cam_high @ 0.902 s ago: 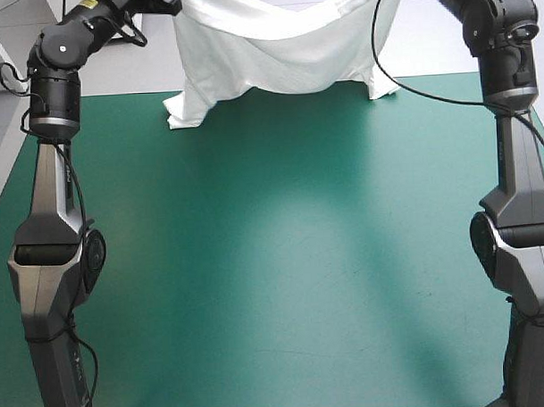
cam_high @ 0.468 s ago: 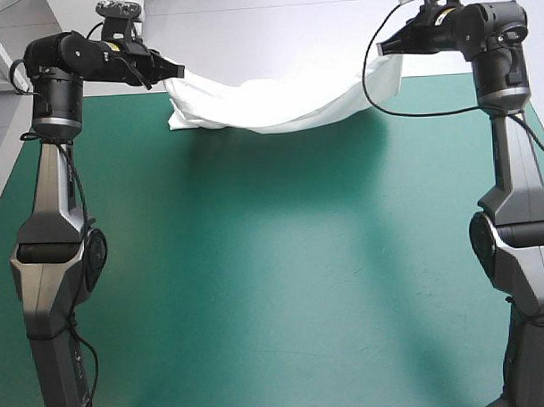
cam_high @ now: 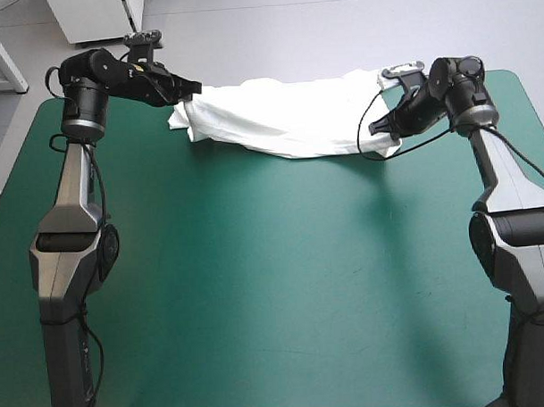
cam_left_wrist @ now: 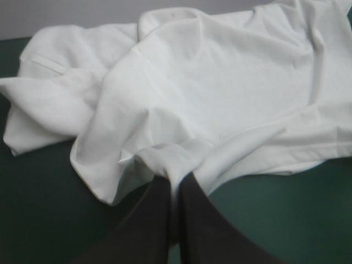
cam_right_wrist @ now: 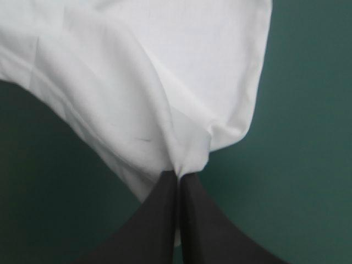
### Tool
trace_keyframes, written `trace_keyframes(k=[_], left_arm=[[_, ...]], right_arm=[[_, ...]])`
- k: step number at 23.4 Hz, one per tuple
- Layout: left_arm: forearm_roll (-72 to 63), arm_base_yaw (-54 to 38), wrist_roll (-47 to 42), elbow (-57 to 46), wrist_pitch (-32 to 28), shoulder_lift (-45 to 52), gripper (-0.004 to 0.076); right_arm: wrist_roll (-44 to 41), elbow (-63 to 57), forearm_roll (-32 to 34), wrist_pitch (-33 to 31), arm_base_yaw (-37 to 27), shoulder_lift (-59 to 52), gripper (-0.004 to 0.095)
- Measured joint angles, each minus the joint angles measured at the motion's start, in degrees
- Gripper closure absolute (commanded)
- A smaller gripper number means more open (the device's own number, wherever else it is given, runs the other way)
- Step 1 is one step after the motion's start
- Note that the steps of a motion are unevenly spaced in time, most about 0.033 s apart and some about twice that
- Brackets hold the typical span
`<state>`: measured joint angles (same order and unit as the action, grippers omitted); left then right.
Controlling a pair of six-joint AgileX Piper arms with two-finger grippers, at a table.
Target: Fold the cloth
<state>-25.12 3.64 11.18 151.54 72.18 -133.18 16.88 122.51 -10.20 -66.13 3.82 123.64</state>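
The white T-shirt [cam_high: 287, 118] stretches in a long rumpled band across the far part of the teal-green table [cam_high: 274, 275]. My left gripper [cam_high: 189, 88] is shut on the T-shirt's left end, well above the table. At the opposite end my right gripper [cam_high: 382, 126] is shut on the cloth's right edge. In the left wrist view a pinched fold of the T-shirt [cam_left_wrist: 220, 93] runs down between my left gripper [cam_left_wrist: 175, 181] fingers. The right wrist view shows a gathered corner of the T-shirt [cam_right_wrist: 165, 77] caught at my right gripper [cam_right_wrist: 177, 177].
Beyond the T-shirt, the table's far edge [cam_high: 277, 80] runs close behind it. Open teal-green cover [cam_high: 275, 284] stretches from the cloth toward the near edge between the two arms.
Earlier both grippers held the T-shirt high, hanging beyond the far edge. They have come down and toward the near side, and part of the cloth now rests on the table.
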Motion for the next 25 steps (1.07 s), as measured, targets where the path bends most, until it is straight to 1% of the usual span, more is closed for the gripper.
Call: trace_keyframes(k=[7, 13, 16, 17, 18, 19, 20, 21, 23, 25], left_arm=[[0.57, 1.78, -0.11, -10.86, -0.11, 0.11, 0.0746], [4.73, 3.50, 0.02, -22.61, -0.29, 5.57, 0.0746], [6.37, 3.50, 0.66, -33.06, -0.51, 14.07, 0.0746], [6.81, 3.50, 0.85, -34.98, -0.66, 15.50, 0.0746], [7.87, 3.50, 1.29, -40.07, -0.85, 19.11, 0.0746], [8.41, 3.50, 1.50, -42.18, -0.90, 20.59, 0.0746], [9.58, 3.50, 2.06, -47.55, -0.96, 24.47, 0.0746], [9.83, 3.50, 2.31, -50.29, -0.96, 26.47, 0.0746], [11.67, 3.50, 3.36, -60.13, -1.25, 34.01, 0.0746], [12.36, 3.50, 3.98, -66.56, -1.31, 39.41, 0.0746]], right_arm=[[0.00, -6.64, -1.77, -2.63, 0.00, -1.39, 0.0921], [0.00, -7.04, -1.95, -4.26, -0.04, -5.66, 0.0921], [-0.37, -8.11, -1.95, -4.56, -0.04, -9.44, 0.0921], [-0.42, -9.31, -1.95, -4.56, -0.04, -10.15, 0.0921], [-0.47, -12.90, -1.95, -4.56, -0.25, -12.17, 0.0921], [-0.47, -14.74, -2.03, -4.56, -0.43, -13.10, 0.0921], [-0.47, -19.70, -2.08, -4.61, -1.11, -15.68, 0.0921], [-0.47, -21.68, -1.87, -4.61, -1.37, -17.14, 0.0921], [-0.47, -30.70, -2.08, -4.61, -1.73, -23.76, 0.0921], [-0.47, -36.36, -3.19, -4.48, -1.73, -29.37, 0.0921]])
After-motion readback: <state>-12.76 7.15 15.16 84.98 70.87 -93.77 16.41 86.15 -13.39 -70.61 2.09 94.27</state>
